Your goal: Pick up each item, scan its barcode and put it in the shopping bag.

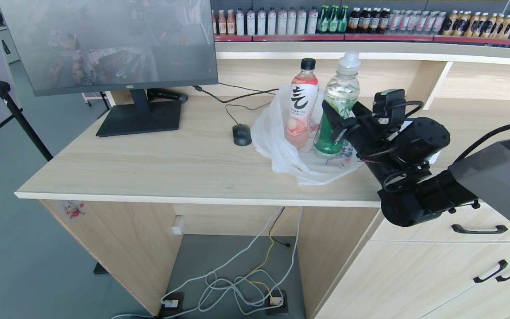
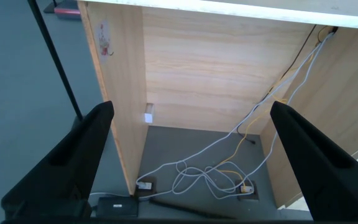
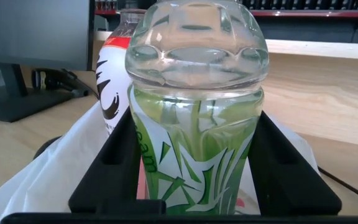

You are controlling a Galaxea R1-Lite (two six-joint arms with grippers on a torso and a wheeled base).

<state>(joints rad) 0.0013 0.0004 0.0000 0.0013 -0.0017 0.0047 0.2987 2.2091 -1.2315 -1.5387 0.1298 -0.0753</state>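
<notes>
The left gripper [image 2: 191,111] hangs low with jaws wide apart and empty, while the right gripper [image 1: 335,126] clamps its jaws round the green bottle [image 1: 341,91] — upright inside the shopping bag [image 1: 281,153] on the tabletop [image 1: 162,159], just beside the pink bottle [image 1: 303,104] — apparently steadying it for release.

Desk [image 1: 171,164]: light wood, open beneath.
Monitor [image 1: 109,44]: stood at the desk's far left on a black foot, screen dark.
Mouse [image 1: 241,134]: black, lay near mid-desk.
Cables [image 1: 237,279]: white, grey and yellow, hung under the desk and lay looped on the floor.
Sticker [image 1: 74,208]: stuck on the desk's left side panel.
Drawers [image 1: 458,248]: sat at the right, with black handles.
Bottles [image 1: 361,21]: stood in a row on the far shelf.
Tripod [image 1: 11,115]: stood on the floor left of the desk.
</notes>
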